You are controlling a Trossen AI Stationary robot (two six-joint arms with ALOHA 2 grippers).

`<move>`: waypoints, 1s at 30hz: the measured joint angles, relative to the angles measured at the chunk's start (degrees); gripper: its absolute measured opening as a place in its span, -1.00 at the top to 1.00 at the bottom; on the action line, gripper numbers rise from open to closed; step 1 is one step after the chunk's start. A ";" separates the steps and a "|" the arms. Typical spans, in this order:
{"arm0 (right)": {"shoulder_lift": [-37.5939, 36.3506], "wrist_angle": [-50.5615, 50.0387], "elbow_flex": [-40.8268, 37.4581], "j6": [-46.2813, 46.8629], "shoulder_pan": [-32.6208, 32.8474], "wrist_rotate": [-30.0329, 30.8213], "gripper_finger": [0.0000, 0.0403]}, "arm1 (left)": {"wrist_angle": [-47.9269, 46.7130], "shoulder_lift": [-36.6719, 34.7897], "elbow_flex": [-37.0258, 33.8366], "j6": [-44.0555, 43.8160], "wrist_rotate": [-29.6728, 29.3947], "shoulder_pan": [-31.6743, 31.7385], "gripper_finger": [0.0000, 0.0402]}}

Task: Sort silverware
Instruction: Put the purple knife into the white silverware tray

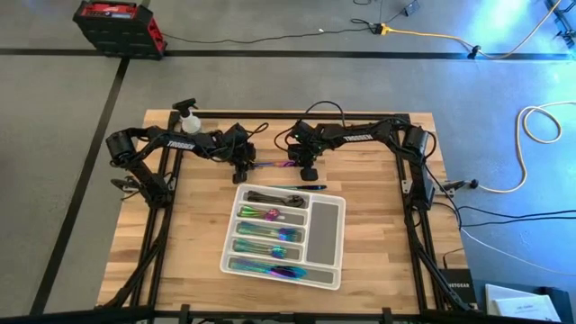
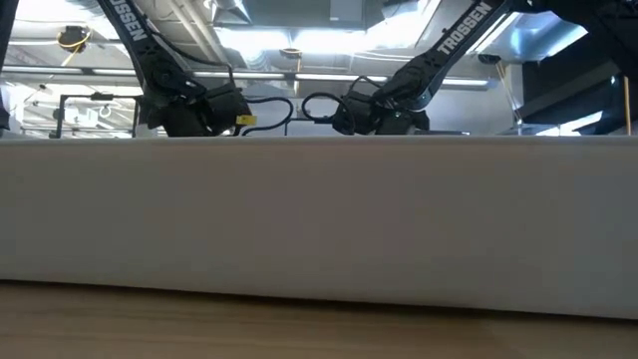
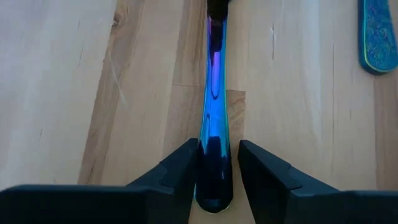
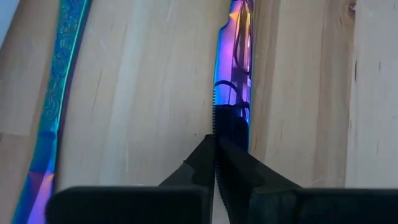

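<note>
Knife on table between 2 claws, behind tray of silverware.

Two black jointed arms carry white TROSSEN lettering and looping black cables.

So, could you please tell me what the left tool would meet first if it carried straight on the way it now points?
The left tool points mostly downward. What it would first meet straight ahead can't be told, as depth is unclear.
</note>
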 joint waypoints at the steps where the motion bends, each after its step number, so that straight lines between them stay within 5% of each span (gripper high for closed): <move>1: 0.00 0.00 0.02 0.01 0.00 0.00 0.99 | 0.07 0.00 0.00 -0.83 0.07 -0.04 0.44; 13: 0.02 0.02 -0.01 0.11 -0.02 -0.42 0.99 | -0.18 2.38 0.19 -3.98 -1.79 -0.99 0.10; 30: 0.02 0.02 -0.03 0.55 0.02 -0.48 0.99 | -3.12 0.87 1.25 -3.50 -2.20 -1.07 0.56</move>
